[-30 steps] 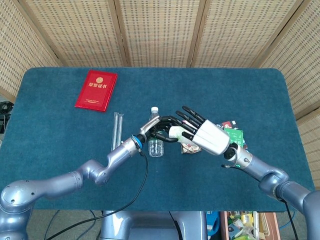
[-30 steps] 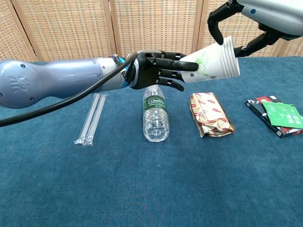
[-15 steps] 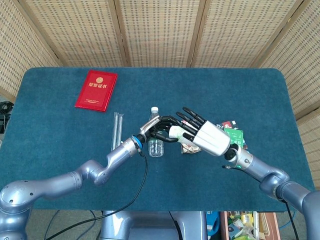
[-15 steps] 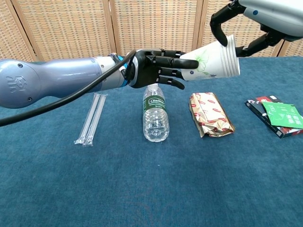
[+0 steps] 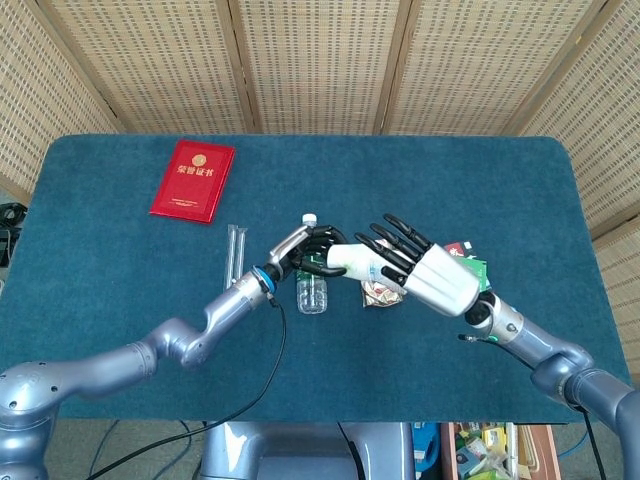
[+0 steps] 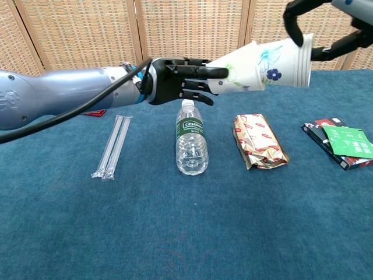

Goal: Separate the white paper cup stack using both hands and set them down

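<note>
- paper cups (image 6: 262,61): white; green leaf print on the one nearer the left hand (image 6: 175,80), blue flower print on the one nearer the right hand (image 5: 440,280)
- left hand: black fingers; silver-grey arm with a blue ring at the wrist
- right hand: black fingers, white back
- water bottle (image 6: 191,146): clear, white cap, green label with white lettering
- straws (image 6: 112,146), left of the bottle: clear wrappers
- snack packet (image 6: 259,141), right of the bottle: gold foil with red-and-white pattern
- boxes (image 6: 344,143), right of the packet: black and red, green one on top
- booklet (image 5: 192,180), behind the straws: red, gold lettering and emblem
- table cloth (image 6: 175,233): dark teal
- screen (image 5: 320,60) behind the table: tan woven panels, light wood frames
</note>
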